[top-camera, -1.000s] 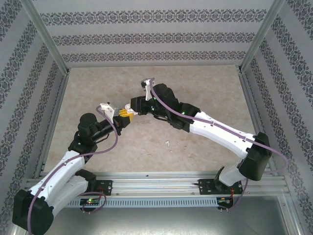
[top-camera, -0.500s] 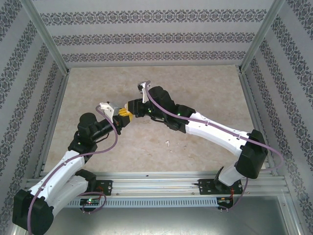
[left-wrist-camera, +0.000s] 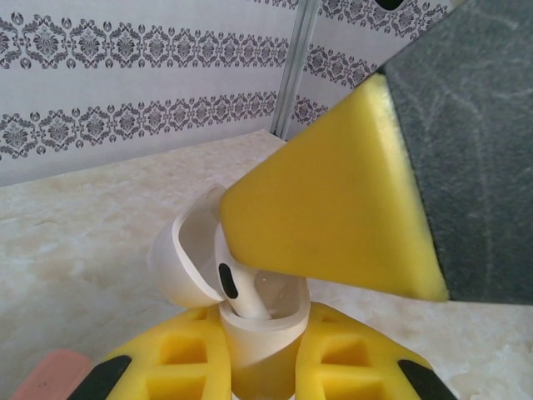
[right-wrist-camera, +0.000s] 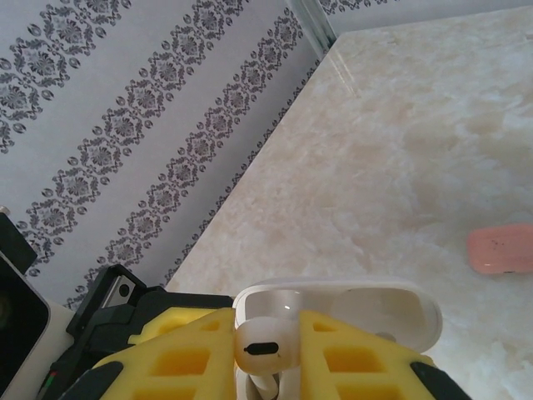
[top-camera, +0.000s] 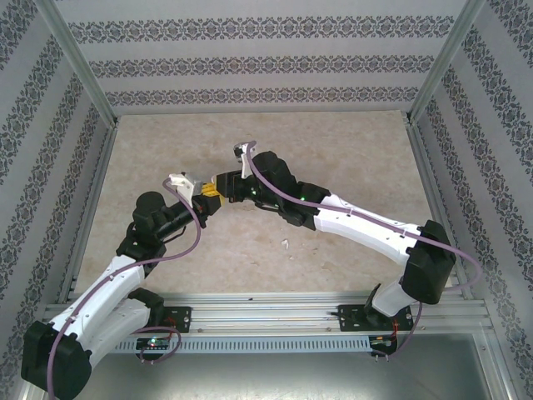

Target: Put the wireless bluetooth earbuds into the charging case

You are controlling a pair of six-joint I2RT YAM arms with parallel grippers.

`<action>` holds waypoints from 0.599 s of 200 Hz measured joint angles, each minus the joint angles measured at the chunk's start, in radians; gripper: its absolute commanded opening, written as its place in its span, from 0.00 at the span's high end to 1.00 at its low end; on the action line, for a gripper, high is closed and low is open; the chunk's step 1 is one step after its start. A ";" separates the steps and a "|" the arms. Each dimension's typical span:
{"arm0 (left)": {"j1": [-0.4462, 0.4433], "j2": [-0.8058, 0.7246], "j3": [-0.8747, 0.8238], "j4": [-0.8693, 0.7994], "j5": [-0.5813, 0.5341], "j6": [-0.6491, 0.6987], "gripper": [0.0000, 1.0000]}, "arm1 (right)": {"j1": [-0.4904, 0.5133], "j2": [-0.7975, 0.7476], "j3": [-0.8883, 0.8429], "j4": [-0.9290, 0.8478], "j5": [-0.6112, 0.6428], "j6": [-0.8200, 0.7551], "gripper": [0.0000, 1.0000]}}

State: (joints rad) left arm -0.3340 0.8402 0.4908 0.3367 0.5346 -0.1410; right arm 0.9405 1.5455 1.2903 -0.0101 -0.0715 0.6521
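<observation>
Clamping the open charging case (left-wrist-camera: 260,335), earbud (left-wrist-camera: 236,287) inside, the left gripper (left-wrist-camera: 262,362) meets the right gripper (top-camera: 222,183), whose grip is unclear.

We can read no text, label, brand, number or sign in any of these views. The walls (top-camera: 250,62) carry only bands of repeated ornament, not letters.
</observation>
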 measured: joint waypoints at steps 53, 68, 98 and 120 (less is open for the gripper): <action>-0.001 0.003 0.000 0.000 -0.013 -0.007 1.00 | 0.000 0.000 -0.010 0.012 0.000 0.007 0.78; -0.001 0.003 0.000 -0.002 -0.016 -0.008 1.00 | 0.000 0.000 -0.021 0.024 0.000 0.007 0.78; -0.001 0.003 0.000 -0.018 -0.015 -0.014 1.00 | 0.000 -0.011 -0.055 0.053 0.000 0.007 0.75; -0.005 0.003 0.000 -0.019 -0.019 -0.018 1.00 | 0.000 -0.013 -0.056 0.056 -0.001 0.006 0.72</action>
State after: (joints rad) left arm -0.3393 0.8433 0.4908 0.3172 0.5156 -0.1589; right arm 0.9405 1.5326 1.2339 0.0456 -0.0723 0.6586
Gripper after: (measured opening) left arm 0.148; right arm 0.263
